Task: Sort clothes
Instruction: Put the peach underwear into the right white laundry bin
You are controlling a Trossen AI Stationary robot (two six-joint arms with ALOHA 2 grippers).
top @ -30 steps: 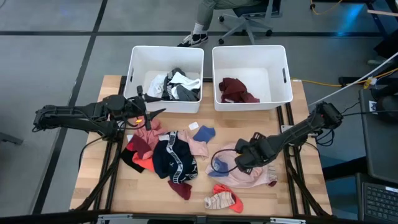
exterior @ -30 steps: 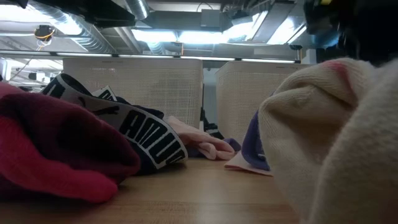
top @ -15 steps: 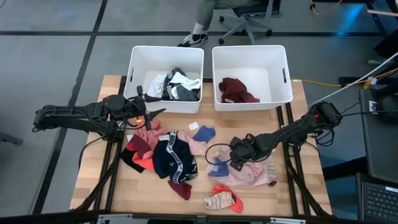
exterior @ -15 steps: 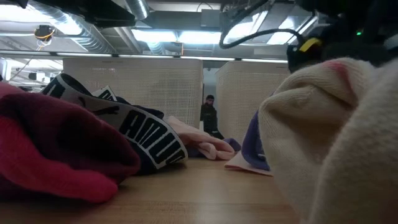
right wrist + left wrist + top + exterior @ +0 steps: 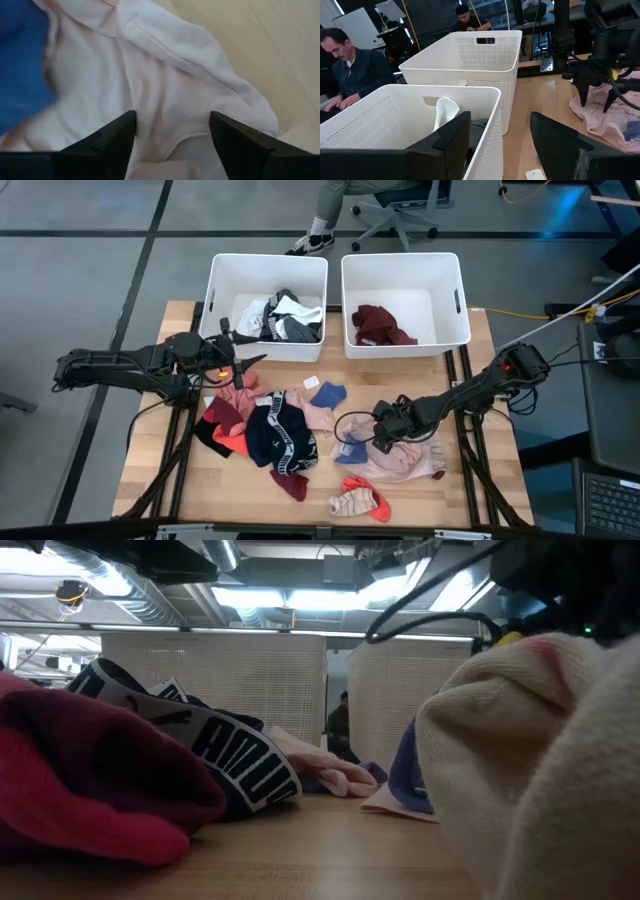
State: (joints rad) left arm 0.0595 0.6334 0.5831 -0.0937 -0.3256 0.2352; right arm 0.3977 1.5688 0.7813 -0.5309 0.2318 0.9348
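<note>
Loose clothes lie on the wooden table: a navy piece with a white band [image 5: 280, 435], red and pink pieces [image 5: 228, 420], a blue sock [image 5: 328, 393] and a pale pink garment [image 5: 405, 462] with a blue piece [image 5: 352, 446] at its left edge. My right gripper [image 5: 378, 438] points steeply down over the pale pink garment [image 5: 165, 75], open, with one finger on either side of a stretch of it. My left gripper [image 5: 245, 365] hangs open and level at the near wall of the left bin [image 5: 215, 290], holding nothing. My right gripper stands open from above over the pale pink garment's middle [image 5: 170, 115], close to the blue piece [image 5: 20, 60]. The fingertips show over the cloth, but I cannot tell whether they touch the cloth. The garment lies flat and slack on the table.
Two white bins stand at the far edge: the left holds white, grey and black clothes [image 5: 285, 318], the right bin [image 5: 450, 275] a maroon garment [image 5: 380, 325]. A striped and red sock [image 5: 360, 502] and a maroon piece [image 5: 290, 483] lie near the front. People sit beyond the table.
My right gripper has come down toward the pale pink garment and shifted a little toward the table's left, tipping to point more steeply down. The clothes lie as before.
</note>
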